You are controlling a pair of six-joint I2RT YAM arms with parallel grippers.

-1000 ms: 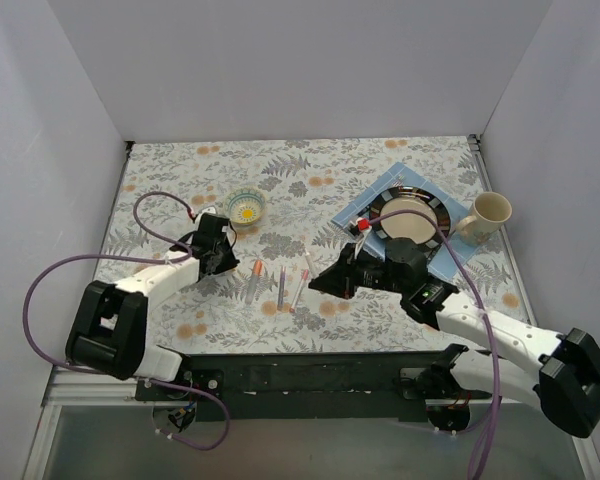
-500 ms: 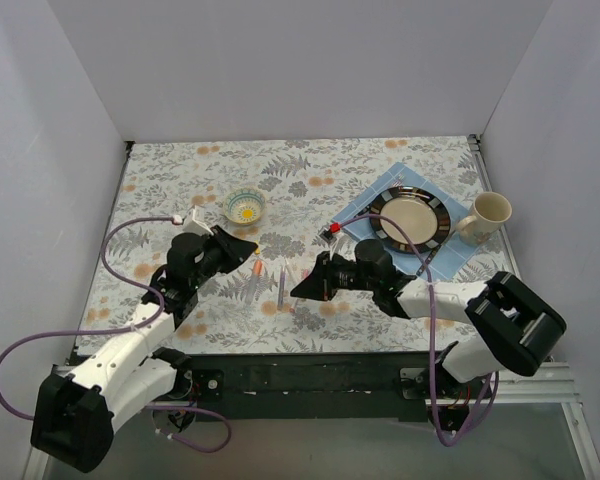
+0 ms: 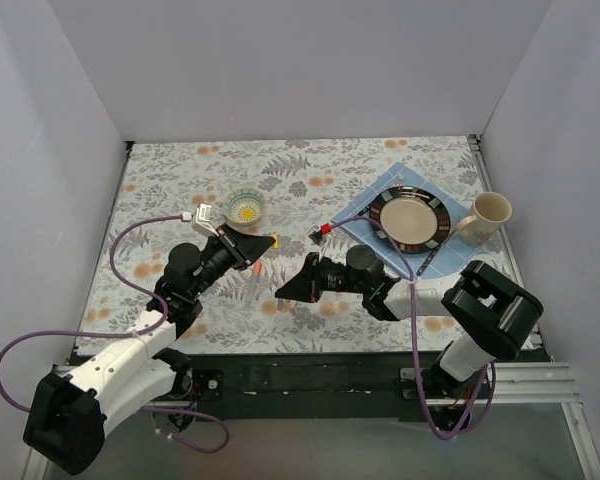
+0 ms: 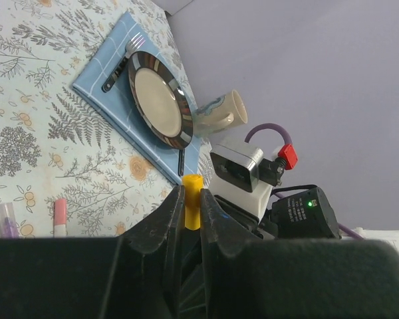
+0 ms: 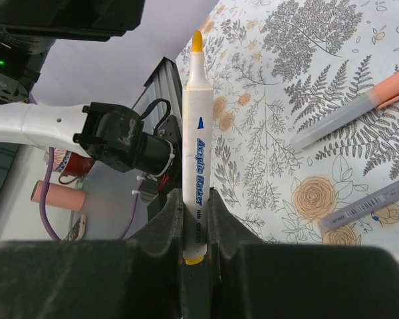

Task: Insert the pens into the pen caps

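Note:
My left gripper (image 3: 267, 243) is shut on a short yellow pen cap (image 4: 191, 200), held above the table with its end sticking out past the fingertips. My right gripper (image 3: 283, 291) is shut on a white pen (image 5: 195, 149) marked "Acrylic Marker", with a bare yellow tip (image 5: 197, 40) pointing away from the jaws. The two grippers face each other, a short gap apart. An orange-capped pen (image 5: 359, 109) and a purple-grey pen (image 5: 372, 203) lie on the floral cloth. In the left wrist view a pink-capped pen (image 4: 60, 216) and a purplish one (image 4: 5, 220) lie there.
A small bowl (image 3: 245, 206) stands behind the left gripper. A striped plate (image 3: 409, 219) sits on a blue cloth (image 3: 360, 216) with a fork (image 4: 120, 58), and a cream mug (image 3: 487, 216) is at the right. White walls enclose the table.
Both arms have swung inward. The left gripper rose and moved right with the yellow cap. The right gripper moved left with the pen, closing the gap between them.

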